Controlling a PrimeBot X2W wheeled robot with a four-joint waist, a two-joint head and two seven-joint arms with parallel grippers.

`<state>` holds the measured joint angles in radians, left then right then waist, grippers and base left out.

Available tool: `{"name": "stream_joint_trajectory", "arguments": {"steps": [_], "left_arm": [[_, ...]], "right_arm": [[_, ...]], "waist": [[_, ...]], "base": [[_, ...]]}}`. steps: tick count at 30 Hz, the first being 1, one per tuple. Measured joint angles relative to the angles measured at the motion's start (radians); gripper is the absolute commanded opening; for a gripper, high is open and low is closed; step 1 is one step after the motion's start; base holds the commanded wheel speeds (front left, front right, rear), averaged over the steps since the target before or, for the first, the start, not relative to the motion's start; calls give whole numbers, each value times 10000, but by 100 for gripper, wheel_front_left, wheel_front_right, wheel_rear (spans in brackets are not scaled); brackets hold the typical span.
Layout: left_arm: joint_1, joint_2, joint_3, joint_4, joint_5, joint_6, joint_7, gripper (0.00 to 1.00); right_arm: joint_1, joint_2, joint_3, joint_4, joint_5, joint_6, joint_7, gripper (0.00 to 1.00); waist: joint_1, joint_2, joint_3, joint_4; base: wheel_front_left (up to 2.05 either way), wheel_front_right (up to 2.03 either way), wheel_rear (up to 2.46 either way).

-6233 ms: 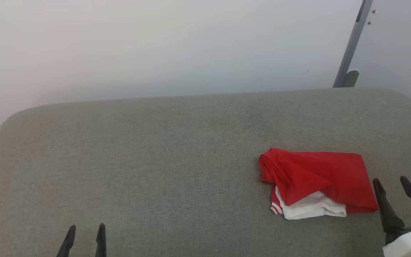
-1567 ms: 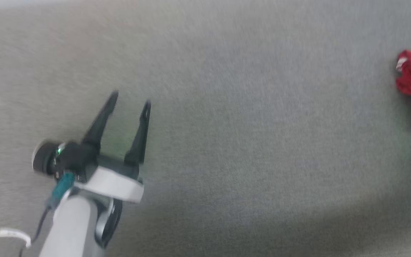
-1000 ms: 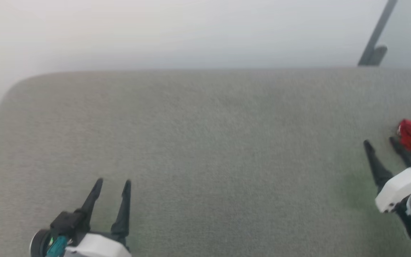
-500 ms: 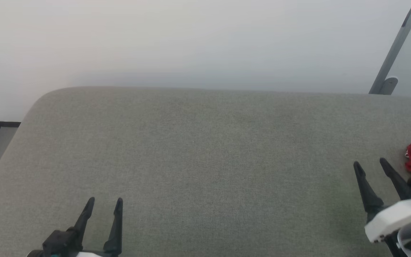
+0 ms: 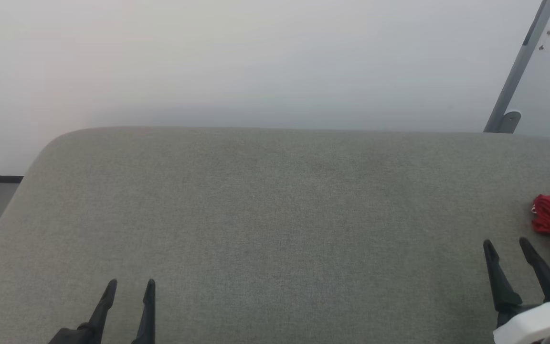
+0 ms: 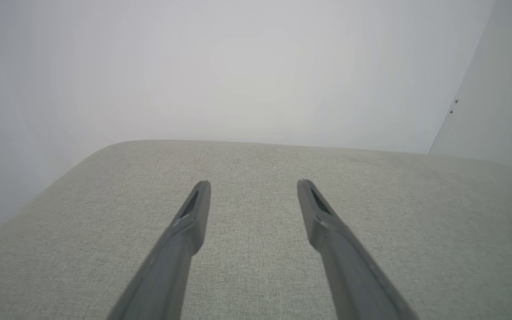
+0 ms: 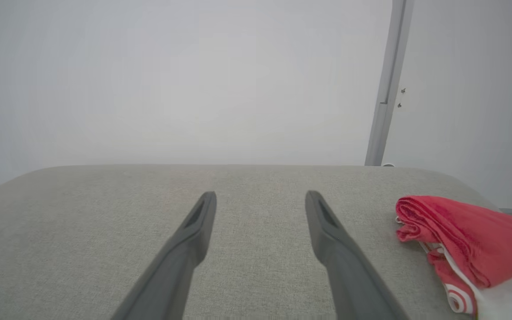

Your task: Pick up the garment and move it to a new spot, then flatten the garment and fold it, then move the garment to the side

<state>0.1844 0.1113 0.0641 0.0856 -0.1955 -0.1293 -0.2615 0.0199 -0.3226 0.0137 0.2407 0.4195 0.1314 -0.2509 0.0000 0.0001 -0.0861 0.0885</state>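
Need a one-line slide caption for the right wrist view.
Open right gripper poised over the grey cushion, with the red and white shirt lying bundled beside it, untouched.

No writing can be read. The garment, just right of the right gripper, shows only red and white cloth, some of it striped.
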Motion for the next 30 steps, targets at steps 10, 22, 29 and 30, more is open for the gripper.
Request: {"name": "stream_joint_trajectory", "arguments": {"steps": [10,22,29,30], "left_arm": [[186,-6,125,-173,0,0,-2,100],[178,-6,146,-117,-46,0,-2,100],[174,-4,190,-98,-54,0,0,100],[174,-2,188,-86,-54,0,0,100]], "right_arm": [[489,399,-499,-725,-224,0,242,100],[576,556,-545,-953,-238,0,458,100],[577,623,-523,-986,-213,0,477,100],[578,631,-514,-986,-205,0,479,100]], "waist": [[0,0,17,62],[0,0,30,93],[0,0,22,70],[0,0,19,65]], "base": [[0,0,0],[0,0,0],[0,0,0],[0,0,0]]}}
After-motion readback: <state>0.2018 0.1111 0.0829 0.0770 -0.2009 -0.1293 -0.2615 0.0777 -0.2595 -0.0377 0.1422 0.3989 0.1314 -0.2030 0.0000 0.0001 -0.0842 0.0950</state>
